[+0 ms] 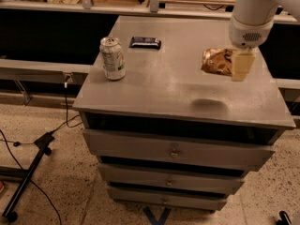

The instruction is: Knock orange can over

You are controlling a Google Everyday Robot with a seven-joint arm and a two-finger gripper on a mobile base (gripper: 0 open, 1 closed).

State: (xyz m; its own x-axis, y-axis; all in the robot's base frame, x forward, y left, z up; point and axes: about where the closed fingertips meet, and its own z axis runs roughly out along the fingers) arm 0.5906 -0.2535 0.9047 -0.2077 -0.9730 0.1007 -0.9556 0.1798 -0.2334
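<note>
Tool (pixel 237 65) at the right, above the desk (pixel 164 90), opens beside the brown foil bag; white-and-green can (pixel 112 58) stands left.

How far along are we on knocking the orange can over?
Done: the hand is at the brown foil bag, right side of the cabinet. Under way: the fingers are opening beside it. Left: knocking the can over; it still stands upright.

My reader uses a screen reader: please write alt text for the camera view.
A robot arm's end effector hovers over the right of a gray drawer cabinet, beside a brown foil bag. A white-and-green can stands at left, a dark wrapper behind.
</note>
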